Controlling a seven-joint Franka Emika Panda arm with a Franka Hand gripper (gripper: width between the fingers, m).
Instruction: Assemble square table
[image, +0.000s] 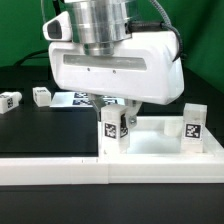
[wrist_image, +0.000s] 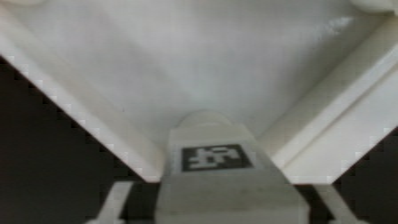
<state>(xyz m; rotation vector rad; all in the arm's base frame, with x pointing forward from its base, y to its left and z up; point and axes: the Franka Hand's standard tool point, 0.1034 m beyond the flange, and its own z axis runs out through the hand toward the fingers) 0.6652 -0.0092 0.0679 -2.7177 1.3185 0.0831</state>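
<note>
Tool (image: 110, 106): I see it clamped on one upright leg (image: 110, 129).
Handling: I judge it light, stiff, slick plastic; grip opposite flat sides.

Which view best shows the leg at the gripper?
The exterior view: the whole leg shows upright under the gripper, at the tabletop's corner. The wrist view shows only its tagged end above the tabletop.

White slab (image: 155, 145) flat; tagged leg (image: 193, 122) upright at corner.
</note>
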